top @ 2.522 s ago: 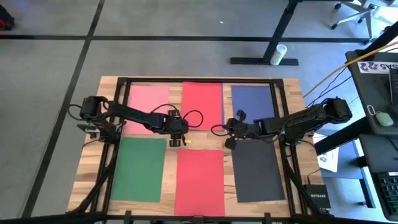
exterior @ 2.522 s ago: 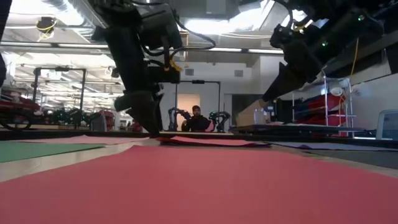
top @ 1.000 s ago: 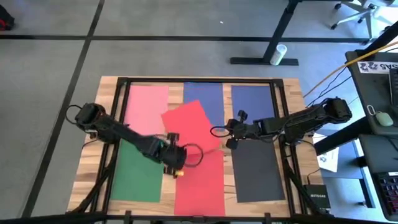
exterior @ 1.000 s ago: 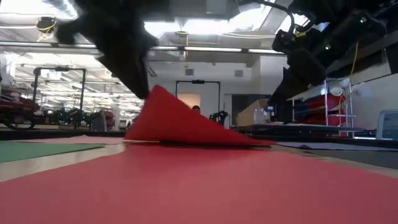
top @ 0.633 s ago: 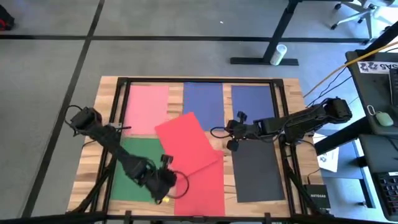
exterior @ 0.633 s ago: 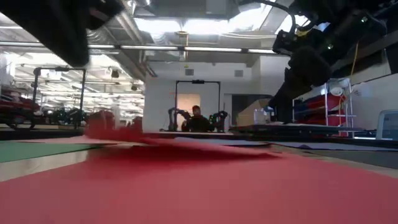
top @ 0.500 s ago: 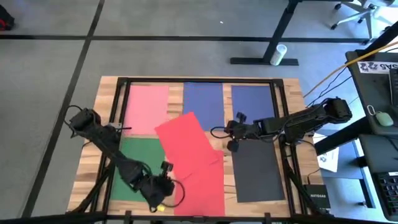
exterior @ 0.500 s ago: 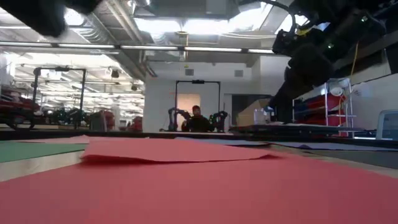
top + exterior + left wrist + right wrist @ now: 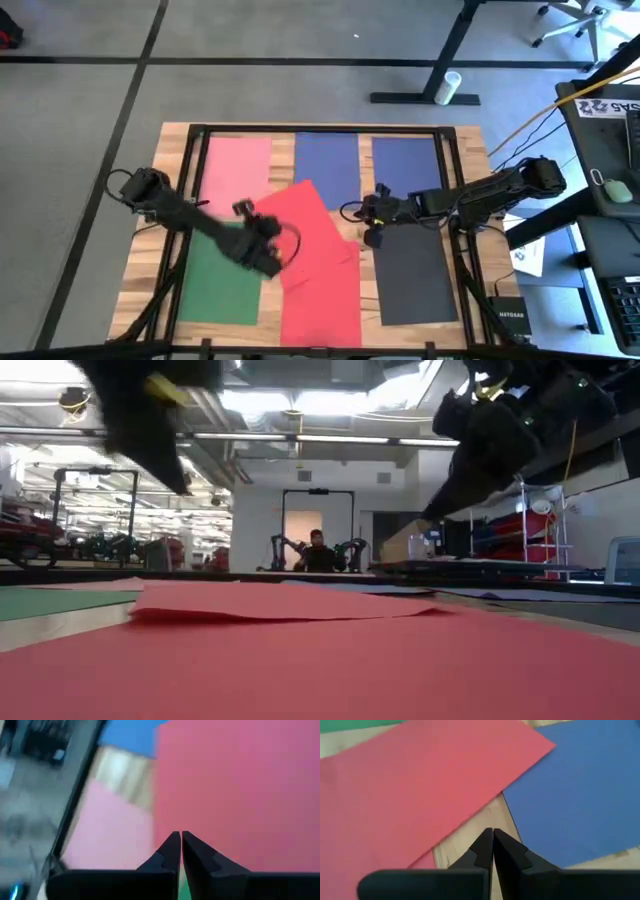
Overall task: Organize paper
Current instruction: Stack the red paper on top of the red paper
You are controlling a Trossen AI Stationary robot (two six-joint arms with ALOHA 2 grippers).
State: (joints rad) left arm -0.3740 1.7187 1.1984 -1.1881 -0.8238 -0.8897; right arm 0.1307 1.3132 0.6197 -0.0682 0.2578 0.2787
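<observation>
Left gripper [image 9: 262, 243] was closed, empty, above the skewed red sheet [image 9: 300, 225]. Right gripper [image 9: 372, 212] was closed, empty, beside it.

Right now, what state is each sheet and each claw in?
Pink sheet: flat, far left.
Blue sheets: flat, far middle and far right.
Green sheet: flat, near left.
Grey sheet: flat, near right.
Tilted red sheet: askew, overlapping the near red sheet.
Near red sheet: flat, partly covered.
Left claw: shut, empty, above the tilted sheet.
Right claw: shut, empty, above bare wood.
</observation>
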